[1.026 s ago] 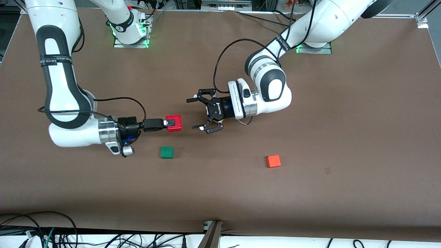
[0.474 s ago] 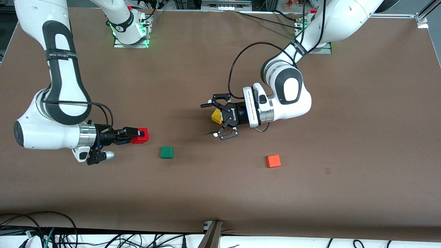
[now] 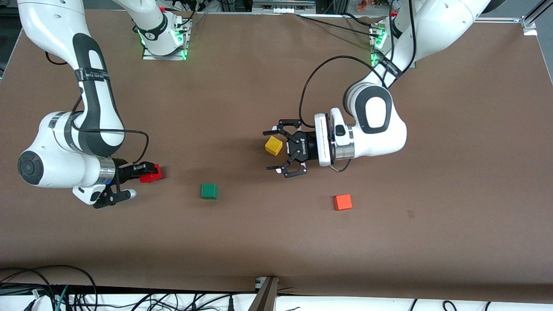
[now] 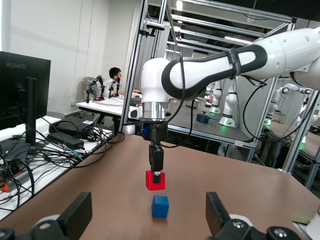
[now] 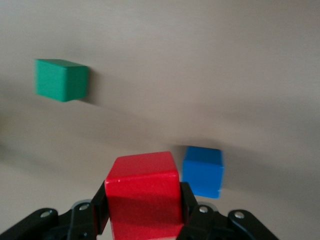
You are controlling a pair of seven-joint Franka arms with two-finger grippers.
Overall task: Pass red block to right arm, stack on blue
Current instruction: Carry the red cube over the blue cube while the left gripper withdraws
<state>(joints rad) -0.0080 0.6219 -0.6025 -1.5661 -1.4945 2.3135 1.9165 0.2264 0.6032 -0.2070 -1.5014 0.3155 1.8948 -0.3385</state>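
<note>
My right gripper [image 3: 152,173] is shut on the red block [image 3: 151,174] and holds it above the table toward the right arm's end. In the right wrist view the red block [image 5: 144,192] sits between the fingers, with the blue cube [image 5: 202,171] on the table close beside it. The left wrist view shows the red block [image 4: 155,180] hanging just above the blue cube [image 4: 160,206], not touching it. The blue cube does not show in the front view. My left gripper [image 3: 268,150] is open and empty in the air near the table's middle, and it also shows in the left wrist view [image 4: 146,220].
A yellow cube [image 3: 273,146] lies by the left gripper's open fingers. A green cube [image 3: 209,191] lies nearer to the front camera, between the two grippers. An orange-red cube [image 3: 343,202] lies toward the left arm's end.
My right gripper has carried the red block toward the right arm's end of the table. My left gripper, still open, has drawn back toward its base, uncovering the yellow cube.
</note>
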